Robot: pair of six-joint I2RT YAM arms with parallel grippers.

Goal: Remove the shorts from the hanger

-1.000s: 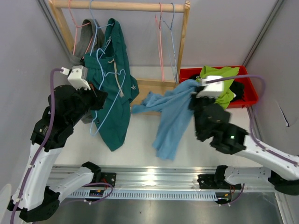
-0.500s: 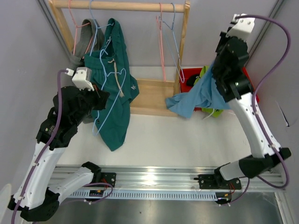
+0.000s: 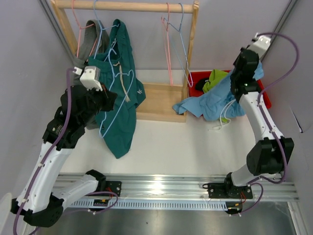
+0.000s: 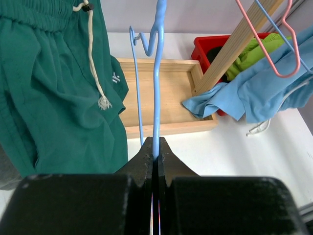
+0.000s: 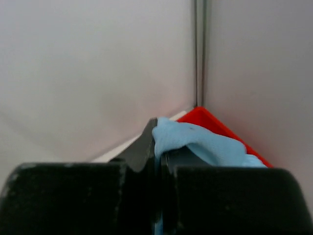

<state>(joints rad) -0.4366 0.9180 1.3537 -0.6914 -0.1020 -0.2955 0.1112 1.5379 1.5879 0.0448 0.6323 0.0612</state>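
The dark teal shorts hang on a blue wire hanger from the wooden rail; grey shorts hang behind them. My left gripper is shut on a separate, empty blue hanger, beside the teal shorts. My right gripper is shut on the light blue shorts, which drape from the red bin onto the table. The cloth shows pinched between its jaws. Lime green shorts and black shorts lie in the bin.
Empty pink and blue hangers hang at the rail's right end beside the wooden post. A wooden base tray lies under the rack. Grey walls close in on both sides.
My right arm swung back over the red bin, carrying the light blue shorts off the table's middle; the shorts now drape lower on the bin. My left gripper shifted slightly.
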